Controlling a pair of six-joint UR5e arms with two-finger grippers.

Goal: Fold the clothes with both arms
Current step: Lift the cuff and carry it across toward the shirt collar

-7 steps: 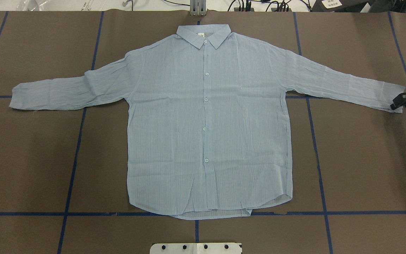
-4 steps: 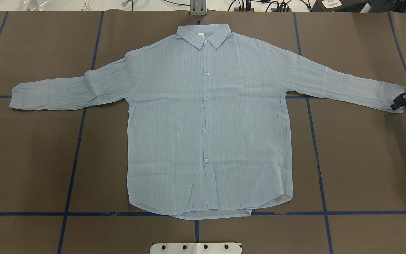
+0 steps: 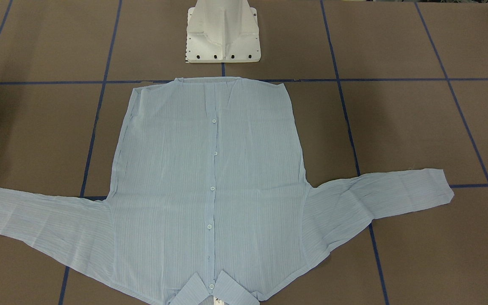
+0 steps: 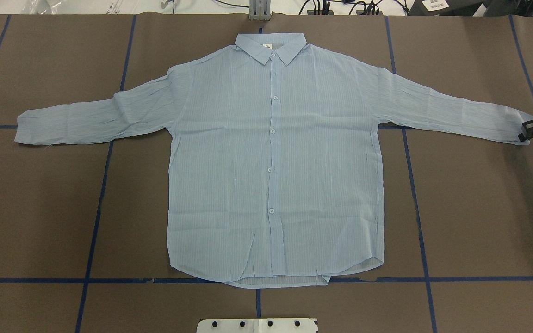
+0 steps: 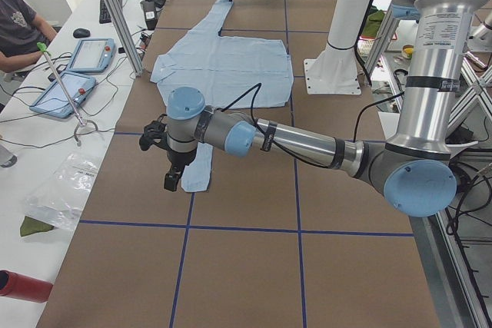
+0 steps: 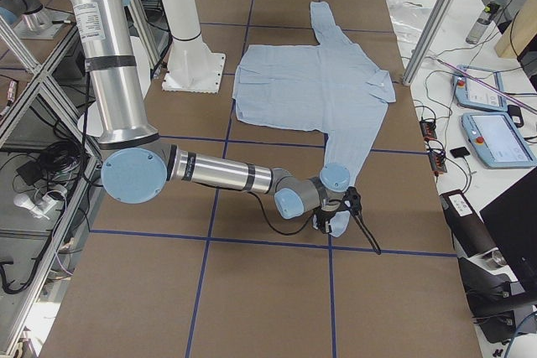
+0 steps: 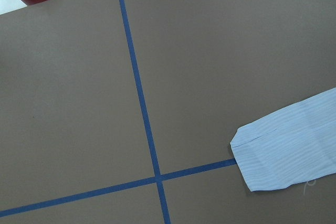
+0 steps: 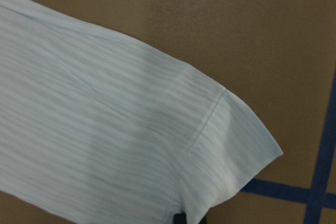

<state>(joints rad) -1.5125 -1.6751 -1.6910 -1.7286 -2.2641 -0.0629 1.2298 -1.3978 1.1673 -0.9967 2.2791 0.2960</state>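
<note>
- Shirt first, from the front camera: it lies flat and buttoned in the middle of the bench. Its hem is toward the robot's edge, its collar toward your edge, and its sleeves reach toward both ends. No gripper shows here, so you cannot watch a pull from this view.
- From overhead, the right gripper sits at the right cuff near the right end, its fingers apparently pinched on the corner. If it drags sideways, the thin cloth could skew the whole body.
- From the left end, the left gripper hangs just beside the left cuff. You cannot tell whether its fingers are spread or closed. If it comes down off-line, it may miss the cuff or bunch it.
- From the right end, the right arm reaches low along the bench, and a shallow bite could slip.
- Left wrist camera: the cuff lies at the frame's lower right, with no fingers visible.
- Right wrist camera: two fingertips show at the cuff's edge with cloth between them, but the hold looks marginal.
</note>
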